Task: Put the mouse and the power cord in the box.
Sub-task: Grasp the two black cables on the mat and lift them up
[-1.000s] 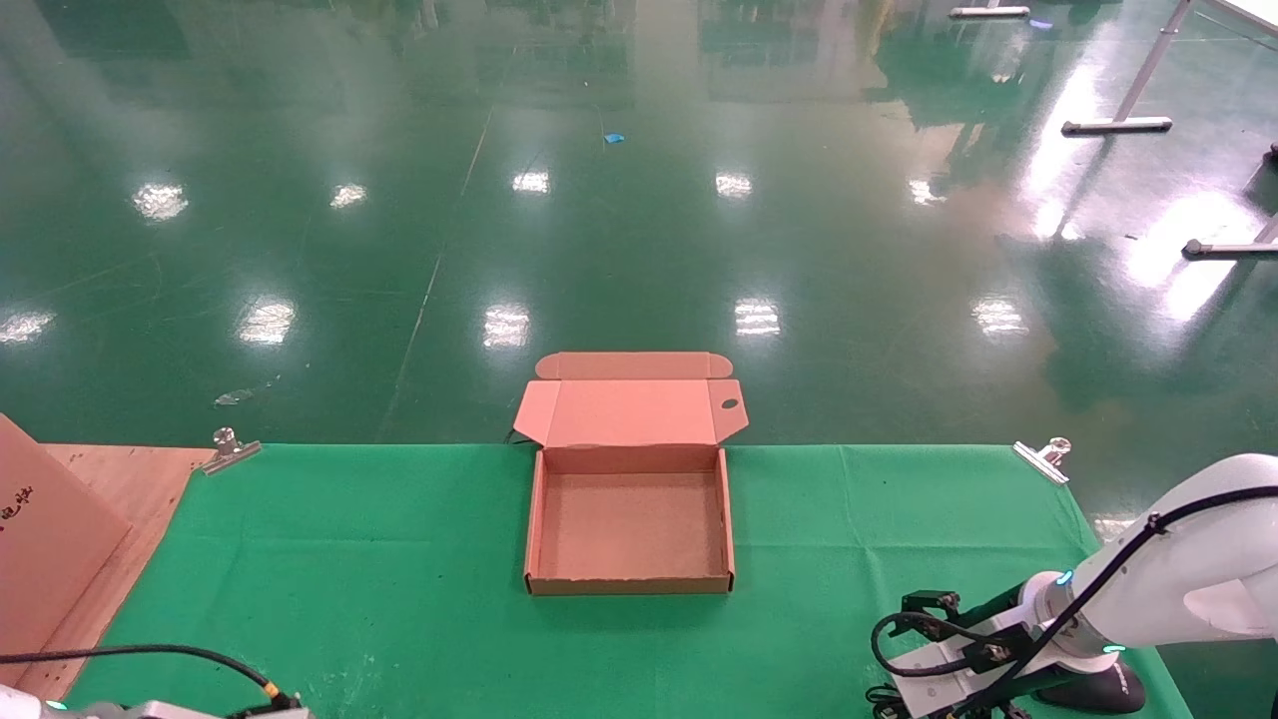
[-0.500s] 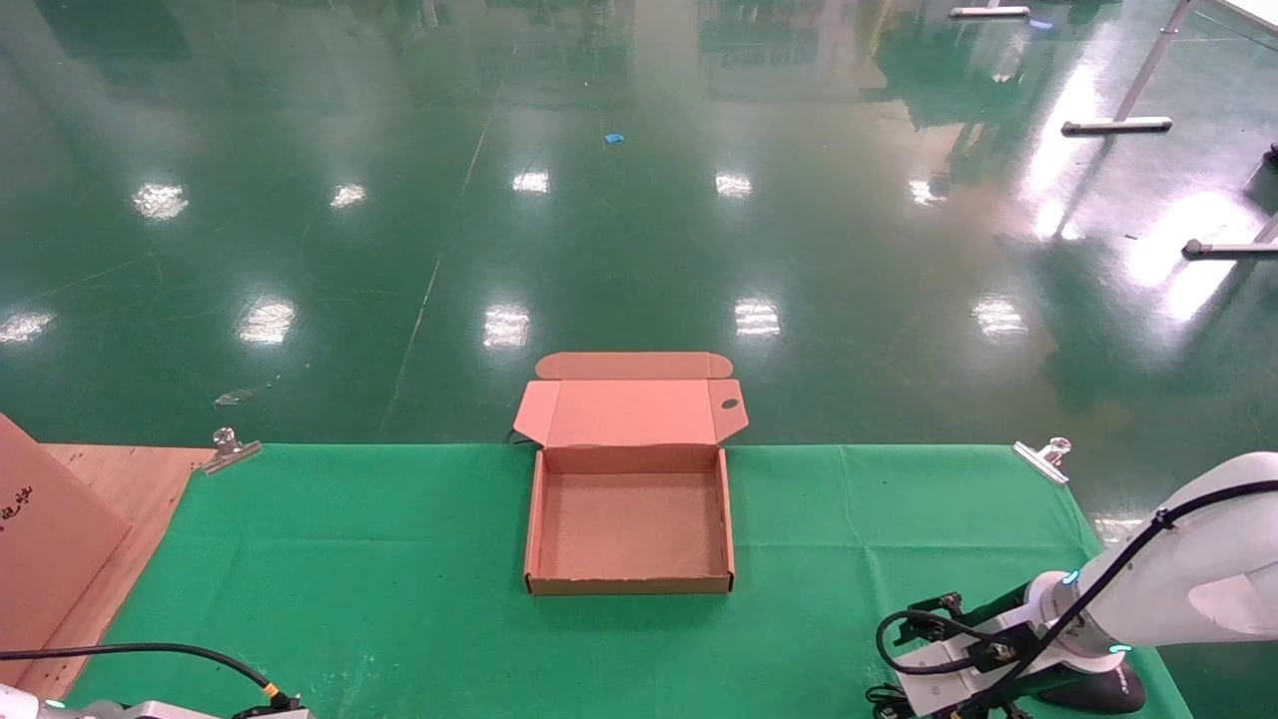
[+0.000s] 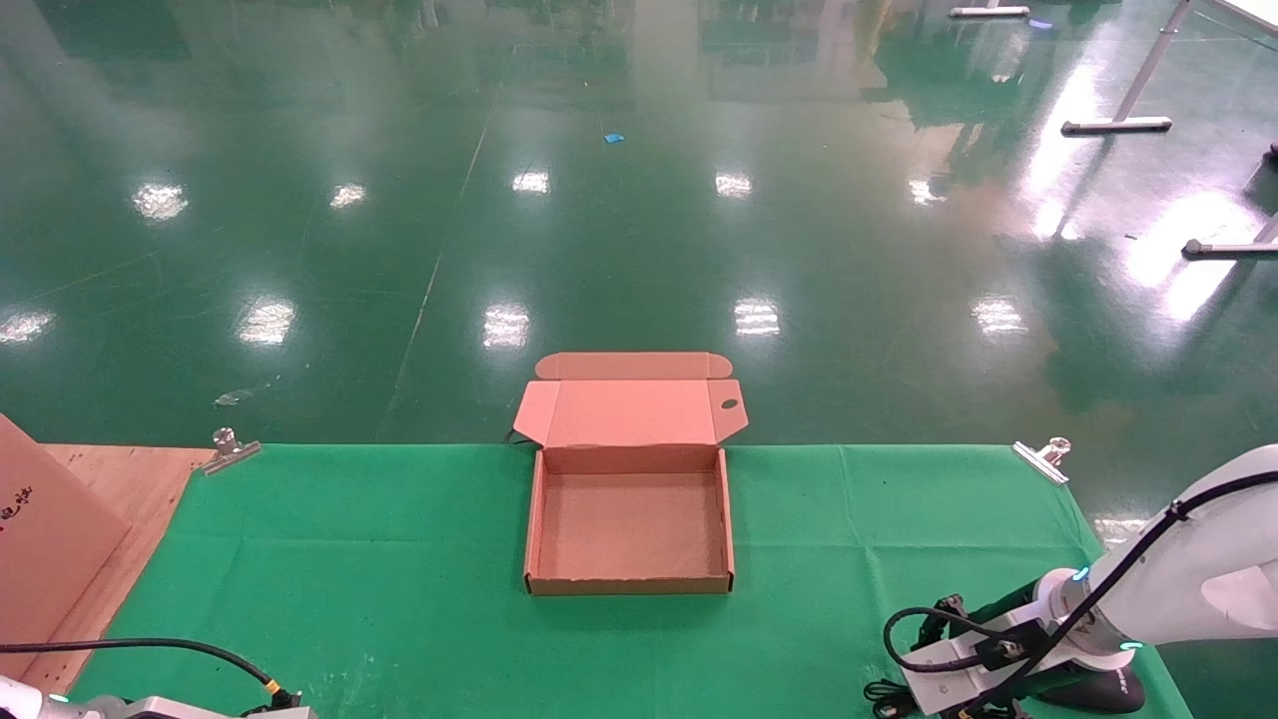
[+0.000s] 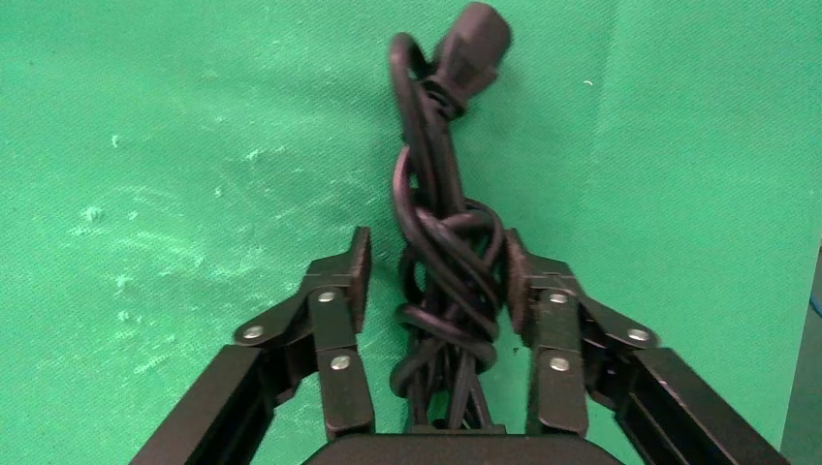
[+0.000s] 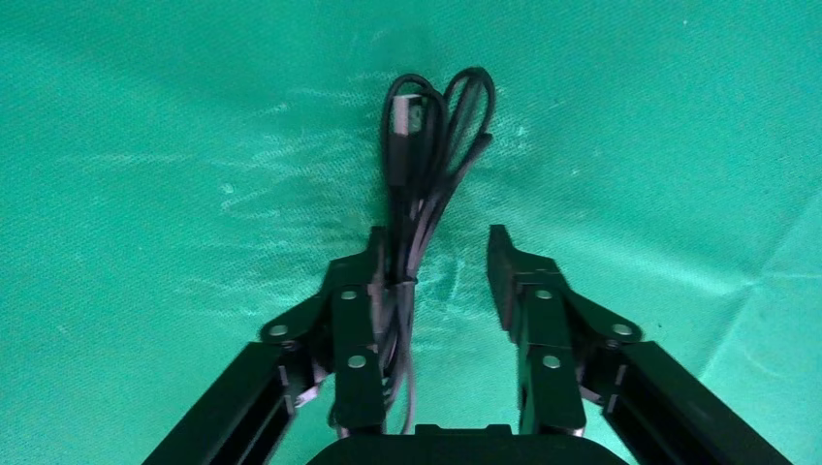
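Note:
The box [image 3: 629, 584] stands open and empty mid-table, its lid [image 3: 631, 411] folded back over the far edge. In the left wrist view the power cord [image 4: 441, 242] lies bundled on the green cloth, plug end [image 4: 472, 41] pointing away. My left gripper [image 4: 436, 242] is open and straddles it, one pad against the loops. In the right wrist view the mouse's thin looped cable [image 5: 426, 145] runs along one finger [image 5: 361, 291] of my open right gripper [image 5: 436, 237]. The black mouse [image 3: 1110, 687] peeks out under my right wrist at the near right corner.
A flat cardboard sheet with black writing [image 3: 40, 539] leans on a wooden board [image 3: 130, 489] at the far left. Metal clips [image 3: 228, 446] [image 3: 1043, 457] pin the green cloth [image 3: 399, 559] at the far corners. My left wrist [image 3: 150, 709] shows at the near left edge.
My right arm has barely moved, still over the mouse. The left arm and the box stay put.

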### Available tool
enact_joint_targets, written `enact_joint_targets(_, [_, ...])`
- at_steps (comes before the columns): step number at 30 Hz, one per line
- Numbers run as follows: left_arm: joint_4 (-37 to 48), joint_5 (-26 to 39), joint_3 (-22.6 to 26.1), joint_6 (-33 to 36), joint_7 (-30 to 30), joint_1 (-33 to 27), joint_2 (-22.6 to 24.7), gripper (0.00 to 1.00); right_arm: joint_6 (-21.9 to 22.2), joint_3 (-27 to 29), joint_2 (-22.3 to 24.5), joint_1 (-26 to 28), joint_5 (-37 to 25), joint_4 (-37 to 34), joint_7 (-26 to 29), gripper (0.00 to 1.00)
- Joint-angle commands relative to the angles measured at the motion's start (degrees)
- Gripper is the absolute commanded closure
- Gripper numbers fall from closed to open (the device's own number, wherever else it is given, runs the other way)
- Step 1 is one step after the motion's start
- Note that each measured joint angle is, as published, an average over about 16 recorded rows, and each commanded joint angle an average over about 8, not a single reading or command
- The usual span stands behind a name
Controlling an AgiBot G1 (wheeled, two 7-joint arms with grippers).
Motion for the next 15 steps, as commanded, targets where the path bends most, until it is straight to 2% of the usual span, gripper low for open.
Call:
enact_joint_targets(1, [0.36,0.07,0.04,0.06,0.20,-0.17,0.08,1.00,-0.23,0.03,-0.01,0.16,0.04,-0.20,-0.25,1.00])
enact_joint_targets(15, [1.49,-0.13,0.04,1.76,1.68,-0.75,-0.11,1.00,-1.63,0.26,0.60,0.94,0.38,-1.21,-1.14,1.00])
